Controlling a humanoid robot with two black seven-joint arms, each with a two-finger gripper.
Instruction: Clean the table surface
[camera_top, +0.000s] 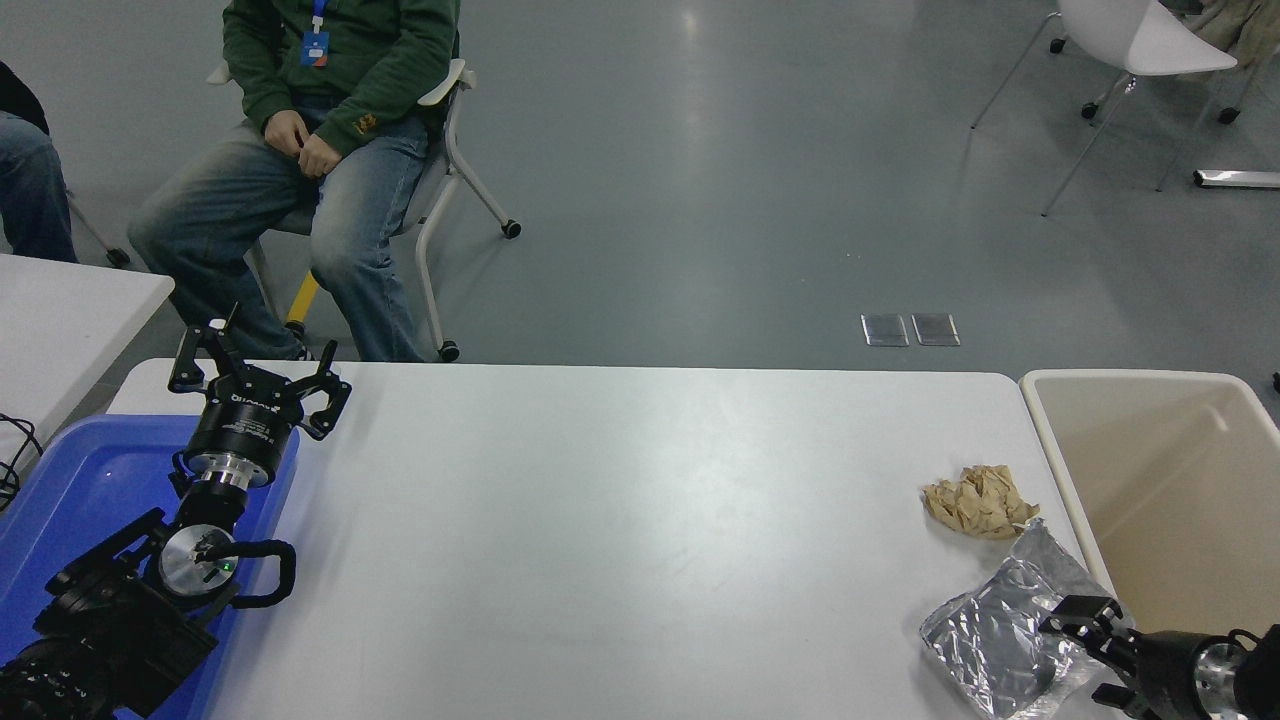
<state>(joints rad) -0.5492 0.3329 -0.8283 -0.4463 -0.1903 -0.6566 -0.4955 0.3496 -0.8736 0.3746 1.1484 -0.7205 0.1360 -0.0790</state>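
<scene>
The table surface is a wide white tabletop. On its right end lie a crumpled tan paper wad and, nearer me, a wrinkled silver foil bag. My right gripper comes in low from the bottom right corner and stands open over the bag's right edge. Whether its fingers touch the foil I cannot tell. My left gripper is parked open at the far left, above the tray's inner rim, with nothing in it.
A beige bin stands against the table's right end. A blue tray sits under the left arm. A person sits on a chair beyond the far left edge; a smaller white table is at the left.
</scene>
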